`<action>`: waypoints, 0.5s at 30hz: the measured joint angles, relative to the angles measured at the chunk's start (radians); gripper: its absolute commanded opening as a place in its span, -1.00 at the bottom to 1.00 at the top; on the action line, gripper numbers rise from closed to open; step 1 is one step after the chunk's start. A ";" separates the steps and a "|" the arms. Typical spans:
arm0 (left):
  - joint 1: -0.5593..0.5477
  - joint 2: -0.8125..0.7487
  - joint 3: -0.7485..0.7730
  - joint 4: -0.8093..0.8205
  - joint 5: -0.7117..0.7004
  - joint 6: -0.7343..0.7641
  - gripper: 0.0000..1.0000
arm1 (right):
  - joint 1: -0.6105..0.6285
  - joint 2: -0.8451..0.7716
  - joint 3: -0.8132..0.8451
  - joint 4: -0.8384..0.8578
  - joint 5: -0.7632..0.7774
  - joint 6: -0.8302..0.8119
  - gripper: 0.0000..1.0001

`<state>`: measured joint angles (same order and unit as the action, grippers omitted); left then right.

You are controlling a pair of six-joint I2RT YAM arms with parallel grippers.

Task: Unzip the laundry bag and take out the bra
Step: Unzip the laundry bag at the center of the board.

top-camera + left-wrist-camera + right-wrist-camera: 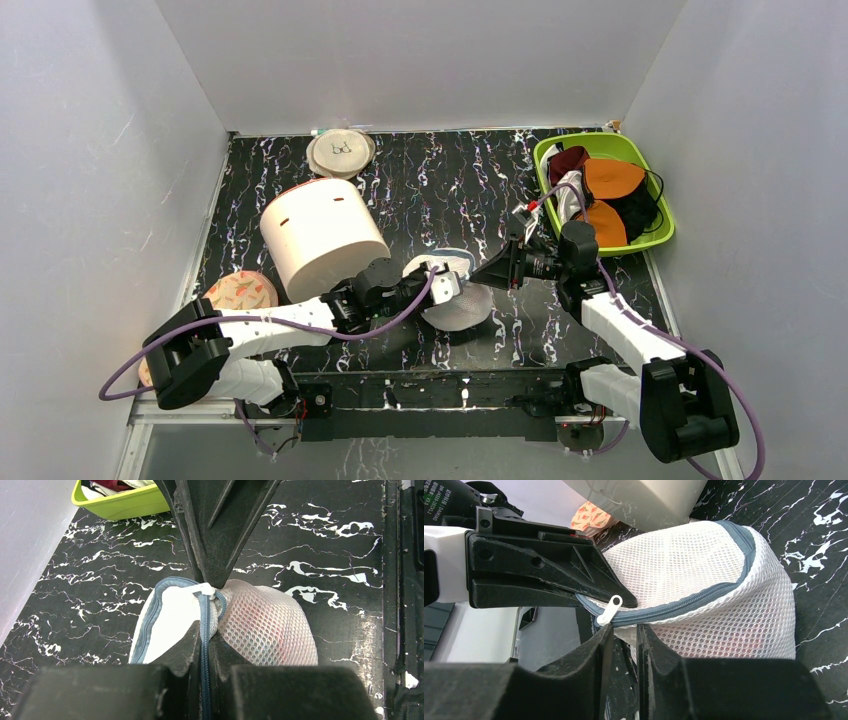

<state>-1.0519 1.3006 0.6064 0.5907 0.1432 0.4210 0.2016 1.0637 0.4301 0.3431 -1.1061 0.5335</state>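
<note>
The laundry bag [462,302] is a small white mesh pouch with a blue-grey zip, held up above the table's middle front. My left gripper [445,286] is shut on its zip rim, and the zip tape runs between the fingers in the left wrist view [205,645]. My right gripper [480,272] faces it from the right. Its tips [622,630] stand a narrow gap apart against the mesh just under the white zip pull [610,610]. The pull lies outside the jaws. The zip looks closed. A faint red of the bra [272,630] shows through the mesh.
A big cream cylinder [320,235] stands just left of the bag, behind my left arm. A green bin [612,138] with orange cups and dark garments sits at the back right. A flat beige disc [341,152] lies at the back and a patterned disc [242,292] at the left.
</note>
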 measured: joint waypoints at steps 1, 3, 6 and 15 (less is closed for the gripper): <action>0.000 0.000 0.000 -0.001 0.000 0.001 -1.00 | 0.001 -0.001 0.000 0.000 0.000 0.000 -0.57; 0.000 0.000 0.000 -0.002 0.003 0.002 -1.00 | 0.003 -0.005 0.000 0.000 0.000 0.000 -0.40; 0.000 0.000 0.000 -0.004 0.007 0.002 -1.00 | 0.006 -0.009 0.000 -0.001 0.000 0.003 -0.16; 0.001 0.000 0.000 -0.024 0.029 0.007 -1.00 | 0.008 -0.039 0.055 -0.072 0.073 -0.019 -0.23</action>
<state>-1.0508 1.3006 0.6067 0.5671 0.1719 0.4278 0.2092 1.0252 0.4847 0.2714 -1.0328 0.5144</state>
